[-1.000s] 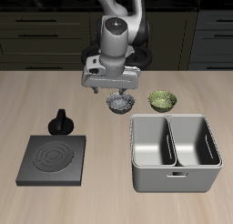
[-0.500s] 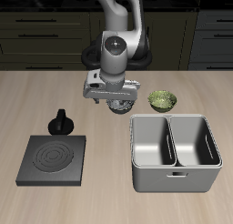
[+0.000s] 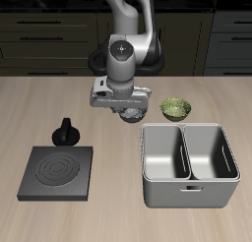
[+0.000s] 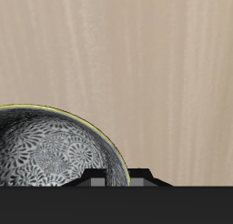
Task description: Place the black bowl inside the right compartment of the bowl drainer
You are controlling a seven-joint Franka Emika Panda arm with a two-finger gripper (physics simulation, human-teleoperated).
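The black bowl [image 3: 132, 115], dark with a whitish speckled inside, stands on the table behind the bowl drainer [image 3: 146, 152]. It is mostly hidden under my gripper [image 3: 124, 110]. The gripper is low over the bowl, its jaws closed on the rim. The wrist view shows the bowl [image 4: 50, 155] close up with its patterned inside, and the gripper [image 4: 115, 178] sits right at the bowl's rim. Both deep bays of the grey drainer hold nothing.
An olive-green bowl [image 3: 175, 108] sits beside the black bowl, just behind the drainer. A flat black stove plate [image 3: 57, 172] lies near the table's front edge, with its black control knob [image 3: 65, 133] behind it. Dark cabinets line the back.
The gripper has dropped from above the black bowl down onto it, shifting slightly toward the table's front. The bowl, plainly visible a second ago, is now largely covered.
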